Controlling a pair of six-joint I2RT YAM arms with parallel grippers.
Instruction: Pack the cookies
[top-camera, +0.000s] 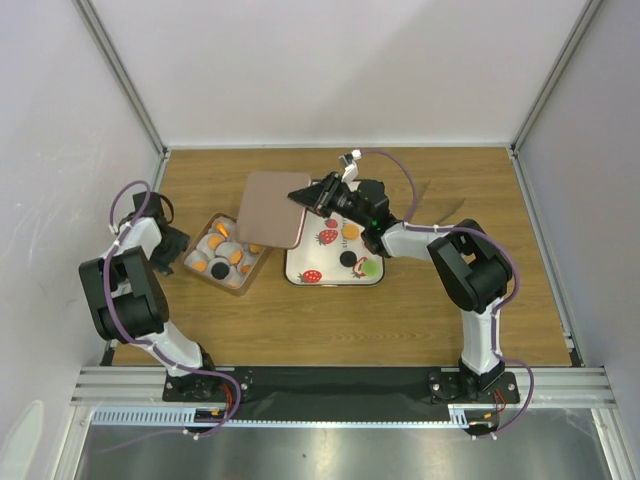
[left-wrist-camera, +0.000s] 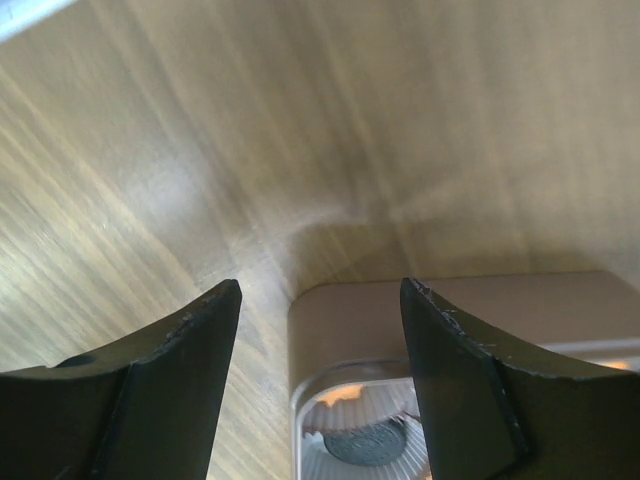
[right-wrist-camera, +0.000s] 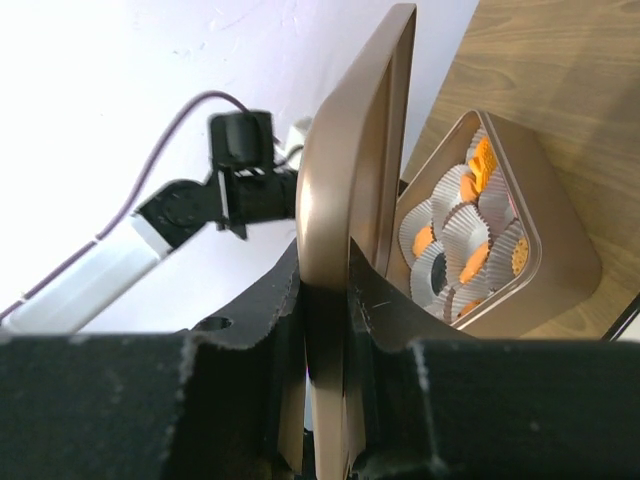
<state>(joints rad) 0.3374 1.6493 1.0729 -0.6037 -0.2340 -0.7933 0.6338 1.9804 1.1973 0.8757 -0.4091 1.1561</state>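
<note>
the wooden table (top-camera: 420, 310) takes up the floor of the walled cell. left of centre on it sits a brown square tin (top-camera: 247, 284) with rounded corners. just beside it on the right is a white plate (top-camera: 300, 255) printed with strawberries. a flat brown lid (top-camera: 272, 208) hangs over the tin's far right corner and covers part of it, with the rest of the tin open to view. the right gripper (top-camera: 318, 196) pinches that lid by its right edge (in the wrist view a finger presses against each face of the lid). the left gripper (top-camera: 172, 245) is low at the tin's left side with its jaws spread, and a corner of the tin shows in the gap. whether either finger touches the tin i cannot tell. the tin is lined with white paper cups (right-wrist-camera: 465, 225), and most cookies (top-camera: 236, 257) lie in these, orange and black. three more rest on the plate: orange, black and green.
</note>
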